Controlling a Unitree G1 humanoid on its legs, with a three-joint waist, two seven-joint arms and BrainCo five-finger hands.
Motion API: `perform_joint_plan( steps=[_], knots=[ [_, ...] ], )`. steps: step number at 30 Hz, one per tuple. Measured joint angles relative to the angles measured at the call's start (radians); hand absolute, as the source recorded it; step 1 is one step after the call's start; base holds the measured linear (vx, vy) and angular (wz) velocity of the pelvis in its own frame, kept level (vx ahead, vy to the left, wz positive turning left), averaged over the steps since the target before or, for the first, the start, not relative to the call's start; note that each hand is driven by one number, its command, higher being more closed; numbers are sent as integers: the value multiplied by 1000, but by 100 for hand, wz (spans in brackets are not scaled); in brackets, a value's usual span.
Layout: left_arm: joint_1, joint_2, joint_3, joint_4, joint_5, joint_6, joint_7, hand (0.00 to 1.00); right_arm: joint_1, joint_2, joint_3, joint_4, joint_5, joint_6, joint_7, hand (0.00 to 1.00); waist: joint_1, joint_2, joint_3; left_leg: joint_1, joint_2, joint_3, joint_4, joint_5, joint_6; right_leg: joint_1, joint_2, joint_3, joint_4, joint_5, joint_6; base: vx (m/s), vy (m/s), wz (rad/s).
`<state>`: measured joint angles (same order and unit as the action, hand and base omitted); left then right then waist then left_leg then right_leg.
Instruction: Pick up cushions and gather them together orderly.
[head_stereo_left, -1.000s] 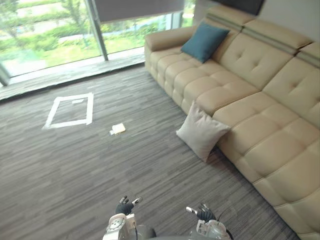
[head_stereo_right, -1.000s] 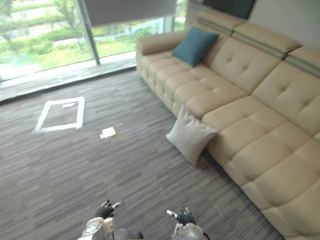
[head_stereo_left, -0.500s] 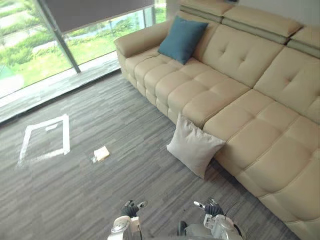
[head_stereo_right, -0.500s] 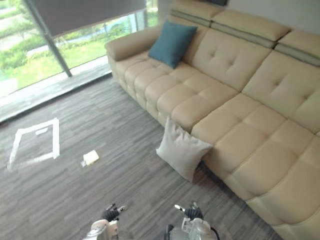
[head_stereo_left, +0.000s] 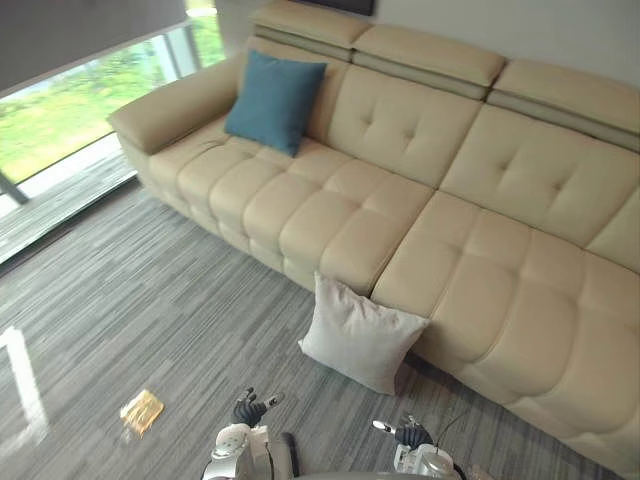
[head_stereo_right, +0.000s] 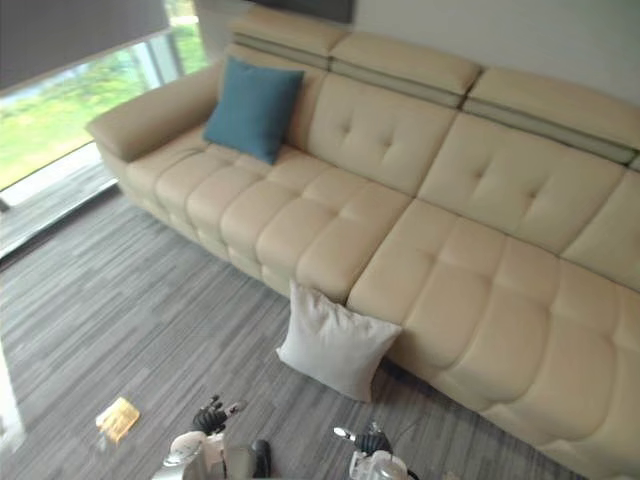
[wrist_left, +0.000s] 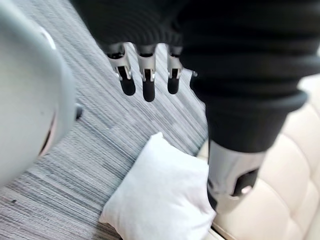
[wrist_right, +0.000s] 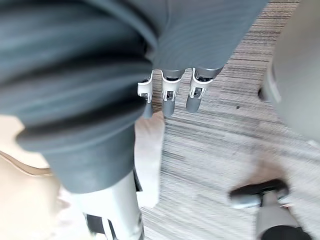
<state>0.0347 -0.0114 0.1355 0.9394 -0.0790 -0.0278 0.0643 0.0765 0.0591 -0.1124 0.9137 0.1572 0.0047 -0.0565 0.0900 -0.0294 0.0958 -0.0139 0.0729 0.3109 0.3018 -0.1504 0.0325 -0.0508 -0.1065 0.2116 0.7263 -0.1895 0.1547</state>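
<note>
Hands empty; view re-aimed at sofa

Left hand (head_stereo_left: 248, 410) and right hand (head_stereo_left: 408, 433) hang low ahead of the robot, fingers relaxed, holding nothing. Since the earlier frames the whole view has swung: the camera moved, not the objects. White cushion (head_stereo_left: 360, 335) stands on the floor (head_stereo_left: 150, 300) leaning against the sofa (head_stereo_left: 480, 250) front, now almost straight ahead. Blue cushion (head_stereo_left: 273, 102) leans on the backrest near the left armrest. Judgement: approach phase, no cushion collected yet
</note>
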Motion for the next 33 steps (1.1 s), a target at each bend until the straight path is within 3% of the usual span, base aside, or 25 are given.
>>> perform_joint_plan(
  steps=[2,6,7,8,9,10,11,13,16,17,20,23,24,26,30,33],
  knots=[
    [-1,0,-3,10,0,2,0,0,-1,0,0,-2,-1,-1,0,0,-4,2,-2,67,2,26,-61,-7,7,-42,-4,-86,-4,-24,-33,131,119,-49],
    [-2,8,-13,17,-1,4,0,0,-28,0,-10,20,-2,-2,0,0,-21,-3,0,121,6,63,-159,-30,-31,-121,-13,-297,-196,-40,-49,129,21,-19],
    [1,14,-17,19,-1,4,0,0,-33,0,-23,25,-2,-3,-1,0,-26,-1,1,125,-1,67,-157,-29,-32,-122,-8,-338,-284,-3,-73,100,-84,-31],
    [4,26,-30,31,-1,4,-1,0,-34,-1,-29,33,-2,-6,-2,0,-29,-13,-2,126,-23,55,-155,-29,-33,-121,-4,-342,-367,84,-112,111,-114,-33],
    [-3,29,-42,45,0,2,-1,0,-39,-15,-35,47,-2,-10,-2,0,-34,-17,-2,137,-39,27,-156,-37,-45,-98,-9,-350,-395,69,-138,140,-170,-36],
    [-12,14,-44,59,0,4,-2,0,-45,-36,-43,49,-2,-14,-2,0,-32,32,14,152,-20,-6,-156,-41,-53,-62,14,-344,-438,80,-141,112,-136,-30],
    [-10,4,-42,64,2,4,-3,0,-46,-47,-48,46,-2,-18,-2,0,-34,40,20,155,-13,-16,-155,-44,-57,-48,22,-348,-456,82,-141,111,-128,-16],
    [-10,-4,-36,62,9,4,-4,0,-45,-63,-68,54,-2,-18,-4,0,-32,58,15,130,13,-27,-66,-61,-87,-20,38,-356,-492,69,-138,62,-94,13],
    [-3,-6,-24,10,9,-2,-8,0,-36,-63,-63,54,0,-18,-5,0,-20,52,25,-65,80,-113,352,-55,-133,26,57,-363,-518,56,-155,50,-109,1],
    [-1,-11,-5,2,9,-5,-8,0,-36,-63,-62,52,1,-18,-6,0,-18,55,27,-101,96,-136,438,-60,-125,41,70,-351,-523,52,-158,114,6,-42],
    [-1,-11,3,-5,8,-5,-8,0,-32,-62,-62,43,3,-18,-15,0,-10,50,27,-122,95,-141,353,-104,-107,52,76,-284,-524,45,-151,107,97,-64],
    [-4,-14,6,-3,7,-6,-8,0,-26,-63,-61,46,3,-17,-23,0,-2,58,22,-102,51,-236,79,-60,-115,17,84,-195,-499,34,-113,122,233,-79],
    [-3,-3,5,4,8,-5,-7,0,-25,-58,-60,42,3,-17,-23,0,1,41,13,-87,29,-209,38,-65,-109,18,71,-160,-515,43,-96,149,228,-64],
    [-5,5,5,7,9,-6,-6,0,-13,-55,-48,48,2,-12,-22,0,0,14,7,-52,10,-151,13,-55,-89,23,45,-127,-521,54,-90,213,207,-49],
    [-23,6,-4,44,10,-5,-7,0,-18,-55,-41,48,1,-10,-21,0,-1,4,0,-9,-38,-99,-44,-57,-74,18,5,-90,-533,46,-76,188,163,-36],
    [-37,4,-32,52,6,-4,-3,0,-44,-61,-40,48,2,-8,-25,0,1,25,18,-23,-49,-104,-44,-57,-74,-9,-4,-97,-510,43,-70,101,46,-5]
  ],
)
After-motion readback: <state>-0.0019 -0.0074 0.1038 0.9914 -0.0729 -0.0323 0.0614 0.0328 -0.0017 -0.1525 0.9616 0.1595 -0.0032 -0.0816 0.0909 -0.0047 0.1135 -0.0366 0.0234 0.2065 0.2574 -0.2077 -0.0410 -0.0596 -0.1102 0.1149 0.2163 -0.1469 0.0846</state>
